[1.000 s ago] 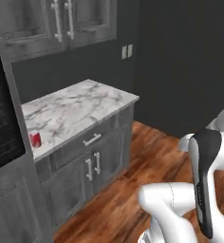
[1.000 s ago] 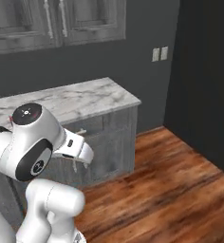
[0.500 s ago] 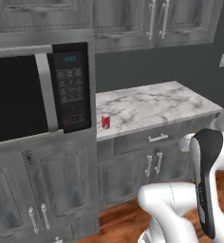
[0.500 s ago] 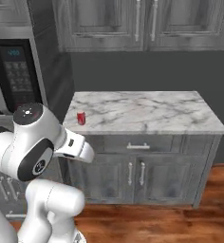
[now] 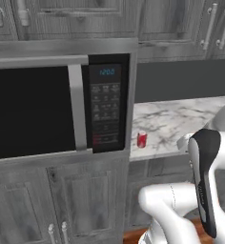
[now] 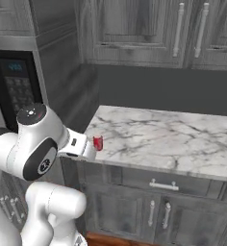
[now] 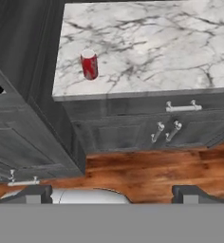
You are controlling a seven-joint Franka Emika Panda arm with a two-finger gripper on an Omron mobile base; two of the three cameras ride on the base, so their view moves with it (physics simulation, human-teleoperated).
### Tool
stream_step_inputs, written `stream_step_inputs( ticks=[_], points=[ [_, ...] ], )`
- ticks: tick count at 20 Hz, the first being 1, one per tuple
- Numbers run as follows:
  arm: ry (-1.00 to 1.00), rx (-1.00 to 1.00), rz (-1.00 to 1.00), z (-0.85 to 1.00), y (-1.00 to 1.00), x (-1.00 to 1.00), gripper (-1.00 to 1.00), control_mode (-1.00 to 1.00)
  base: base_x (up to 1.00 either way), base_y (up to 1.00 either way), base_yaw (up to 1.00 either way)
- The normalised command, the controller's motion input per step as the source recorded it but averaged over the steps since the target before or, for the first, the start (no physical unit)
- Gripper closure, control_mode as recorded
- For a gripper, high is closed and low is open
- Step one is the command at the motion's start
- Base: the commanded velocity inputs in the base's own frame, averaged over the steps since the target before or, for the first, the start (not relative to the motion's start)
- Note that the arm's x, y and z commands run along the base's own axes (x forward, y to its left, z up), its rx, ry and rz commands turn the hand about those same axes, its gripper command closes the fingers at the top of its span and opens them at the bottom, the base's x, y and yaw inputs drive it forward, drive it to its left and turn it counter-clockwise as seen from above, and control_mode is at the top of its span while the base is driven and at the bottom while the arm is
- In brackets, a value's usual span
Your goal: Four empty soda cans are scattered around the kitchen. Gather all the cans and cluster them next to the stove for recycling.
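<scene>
Pincer (image 7: 112,192) released, grasping nothing, well apart from red soda can (image 7: 89,64) upright near worktop's (image 7: 147,42) front left corner

A: What can you make out of the task's things?

B: One small red metal soda can with a silver top (image 5: 141,139), a short cylinder standing upright.

A: Where does it stand?

B: On the white marble counter with grey veins (image 6: 182,139), near the front edge and close to the counter's left end (image 6: 97,142). From the hand view the same can (image 7: 89,64) sits in the counter's near left corner, just beside the tall dark cabinet housing the black-fronted microwave (image 5: 57,112).

A: Is anything touching it?

B: No, it stands free, with bare marble all around it.
</scene>
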Motion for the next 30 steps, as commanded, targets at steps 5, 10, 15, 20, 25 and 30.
stream_step_inputs(
  ticks=[5,10,15,20,25,30],
  points=[
    [0.00,0.00,0.00,0.00,0.00,0.00,-1.00,1.00,0.24,-0.19,0.02],
    [0.00,0.00,0.00,0.00,0.00,0.00,-1.00,1.00,0.25,-0.71,0.01],
    [0.00,0.00,0.00,0.00,0.00,0.00,-1.00,1.00,0.38,-0.51,0.04],
    [0.00,0.00,0.00,0.00,0.00,0.00,-1.00,1.00,0.41,0.00,0.02],
    [0.00,0.00,0.00,0.00,0.00,0.00,-1.00,1.00,0.27,0.00,0.00],
    [0.00,0.00,0.00,0.00,0.00,0.00,-1.00,1.00,0.33,0.00,0.00]
  ],
)
